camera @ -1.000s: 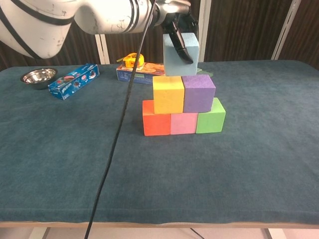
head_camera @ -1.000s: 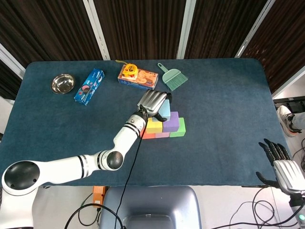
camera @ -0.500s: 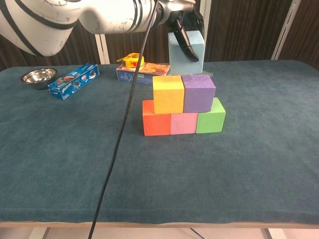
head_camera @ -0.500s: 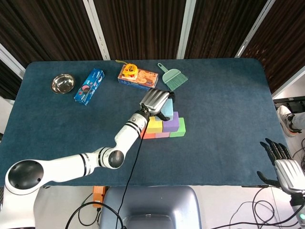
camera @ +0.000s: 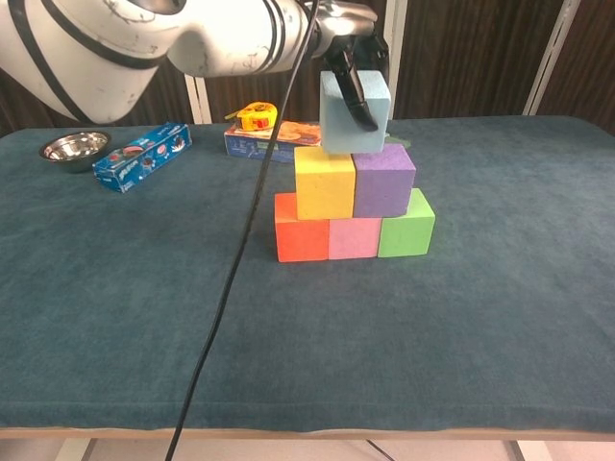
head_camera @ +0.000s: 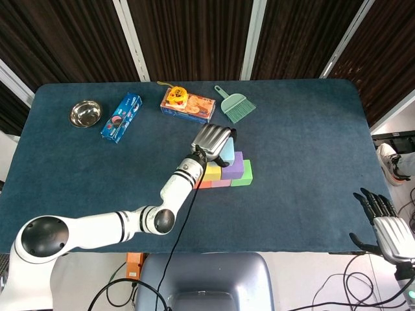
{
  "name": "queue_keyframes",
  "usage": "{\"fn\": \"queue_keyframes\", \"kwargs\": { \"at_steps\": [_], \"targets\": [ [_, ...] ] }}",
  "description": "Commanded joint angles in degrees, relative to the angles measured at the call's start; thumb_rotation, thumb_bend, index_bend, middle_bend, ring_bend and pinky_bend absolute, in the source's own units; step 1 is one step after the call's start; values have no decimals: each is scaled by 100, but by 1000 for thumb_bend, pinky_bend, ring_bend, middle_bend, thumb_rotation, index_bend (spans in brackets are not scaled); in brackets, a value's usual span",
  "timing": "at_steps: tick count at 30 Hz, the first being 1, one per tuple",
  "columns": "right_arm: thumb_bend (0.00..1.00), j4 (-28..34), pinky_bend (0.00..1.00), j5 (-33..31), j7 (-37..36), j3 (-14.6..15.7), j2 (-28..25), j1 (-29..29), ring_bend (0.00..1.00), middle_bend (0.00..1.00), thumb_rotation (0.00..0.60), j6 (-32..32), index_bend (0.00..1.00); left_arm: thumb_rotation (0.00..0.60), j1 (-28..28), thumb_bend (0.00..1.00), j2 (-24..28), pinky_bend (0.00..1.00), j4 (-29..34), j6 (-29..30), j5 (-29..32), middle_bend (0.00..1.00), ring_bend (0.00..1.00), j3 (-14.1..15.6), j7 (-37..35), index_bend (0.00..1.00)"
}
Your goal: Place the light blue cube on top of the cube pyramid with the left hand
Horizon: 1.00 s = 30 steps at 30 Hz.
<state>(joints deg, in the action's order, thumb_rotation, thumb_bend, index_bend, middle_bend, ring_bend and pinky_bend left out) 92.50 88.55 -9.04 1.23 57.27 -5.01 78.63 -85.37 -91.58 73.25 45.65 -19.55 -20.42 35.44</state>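
My left hand (head_camera: 211, 138) (camera: 348, 29) grips the light blue cube (camera: 355, 114) (head_camera: 227, 151) from the left side, dark fingers down its front face. The cube sits on or just above the seam between the yellow cube (camera: 324, 181) and the purple cube (camera: 383, 179), slightly tilted. Those two rest on a bottom row of red (camera: 301, 240), pink (camera: 354, 238) and green (camera: 405, 225) cubes at mid-table. My right hand (head_camera: 384, 225) hangs off the table's right front corner, fingers apart and holding nothing.
At the back of the dark blue table (head_camera: 305, 129) lie a steel bowl (head_camera: 85, 113), a blue biscuit packet (head_camera: 121, 117), an orange snack box (head_camera: 188, 105) with a yellow tape measure (head_camera: 176, 95) and a green dustpan brush (head_camera: 235, 104). A black cable (camera: 226, 279) hangs from my left arm.
My left hand has carried the light blue cube forward and lowered it from above the back of the pyramid down to the yellow and purple cubes. The right hand stayed still.
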Motion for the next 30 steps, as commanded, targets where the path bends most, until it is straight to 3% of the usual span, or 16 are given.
{"fn": "queue_keyframes", "kwargs": {
  "at_steps": [1, 7, 11, 30],
  "targets": [
    [211, 3, 0, 4, -12, -2, -7, 1, 0, 0, 600, 7, 0, 600, -132, 371, 29, 575, 181, 272, 460, 574, 529, -18, 260, 458],
    [211, 14, 0, 17, 0, 3, -9, -7, 0, 0, 600, -6, 0, 600, -233, 371, 250, 575, 430, 188, 1220, 574, 529, -101, 475, 448],
    [211, 12, 0, -5, 20, 3, -3, -9, 0, 0, 600, -25, 0, 600, -263, 371, 307, 575, 508, 151, 1341, 574, 530, -113, 477, 449],
    [211, 41, 0, -12, -20, 0, -42, 0, 0, 0, 600, -11, 0, 600, -155, 369, 129, 575, 132, -348, 392, 573, 523, 57, -177, 446]
  ]
}}
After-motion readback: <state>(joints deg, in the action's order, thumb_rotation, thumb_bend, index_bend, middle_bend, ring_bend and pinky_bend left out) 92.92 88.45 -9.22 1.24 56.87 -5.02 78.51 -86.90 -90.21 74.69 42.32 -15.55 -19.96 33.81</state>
